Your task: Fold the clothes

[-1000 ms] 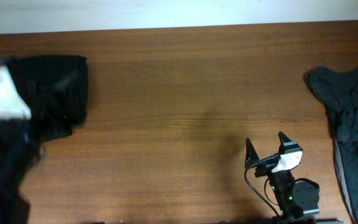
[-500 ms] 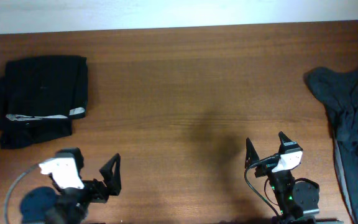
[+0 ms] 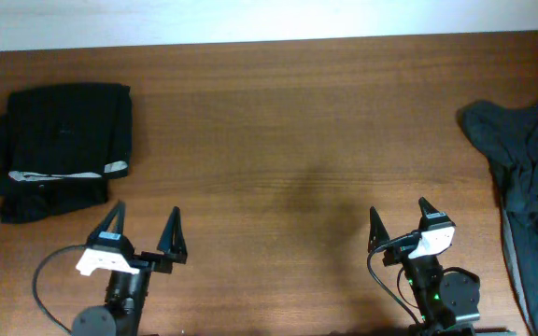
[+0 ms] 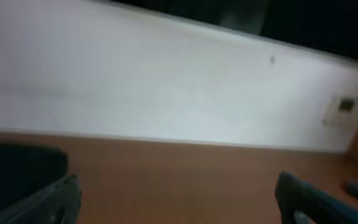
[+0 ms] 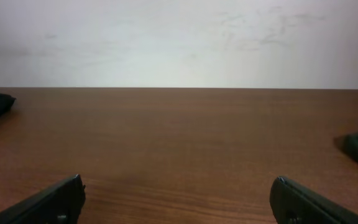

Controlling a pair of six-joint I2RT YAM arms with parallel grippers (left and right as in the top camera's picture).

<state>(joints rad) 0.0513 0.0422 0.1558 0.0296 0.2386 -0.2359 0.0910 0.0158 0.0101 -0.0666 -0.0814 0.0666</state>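
While folded shorts lie far left, crumpled garment lies right.

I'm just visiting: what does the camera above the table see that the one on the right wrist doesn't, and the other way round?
Only the overhead view shows the left gripper, open, the folded black shorts whole with their pale strip, and much of the crumpled dark garment at the right edge. Only the right wrist view shows the pale wall face-on. Both show the wooden table, the open right gripper, and a bit of each garment at the sides.
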